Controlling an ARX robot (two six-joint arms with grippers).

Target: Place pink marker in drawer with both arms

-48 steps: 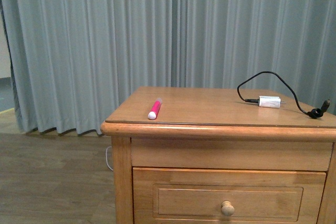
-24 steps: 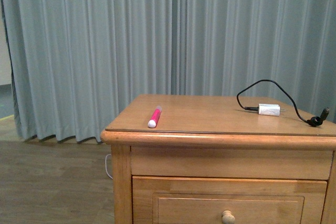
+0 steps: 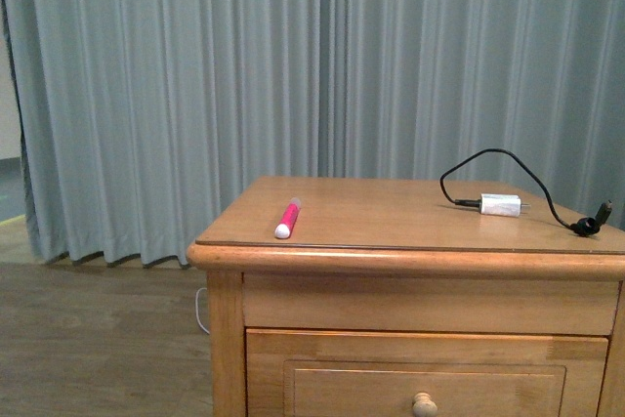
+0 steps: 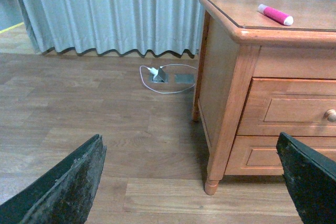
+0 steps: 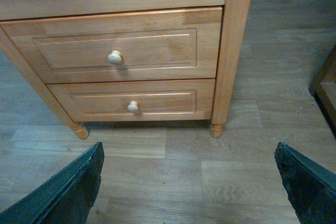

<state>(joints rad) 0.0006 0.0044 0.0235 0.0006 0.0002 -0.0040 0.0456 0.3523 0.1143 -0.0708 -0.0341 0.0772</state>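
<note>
The pink marker [image 3: 288, 217] lies on the wooden nightstand's top near its front left corner, white cap towards me; it also shows in the left wrist view [image 4: 275, 14]. The drawer [image 3: 425, 378] is the top one, shut, with a round knob [image 3: 423, 402]; it also shows in the right wrist view [image 5: 115, 51] and in the left wrist view [image 4: 294, 108]. My left gripper [image 4: 191, 182] is open and empty, low over the floor left of the nightstand. My right gripper [image 5: 189, 182] is open and empty, low in front of the nightstand. Neither arm shows in the front view.
A white charger plug [image 3: 500, 205] with a black cable [image 3: 488, 158] lies on the nightstand's right side. A second lower drawer [image 5: 134, 102] is shut. A floor socket with a white cable [image 4: 163, 77] sits by grey curtains [image 3: 195, 85]. Dark furniture [image 5: 325, 87] stands beside the nightstand in the right wrist view.
The front view has shifted: the nightstand now sits lower in the frame than one second ago. The marker and the charger have not moved on the top.
</note>
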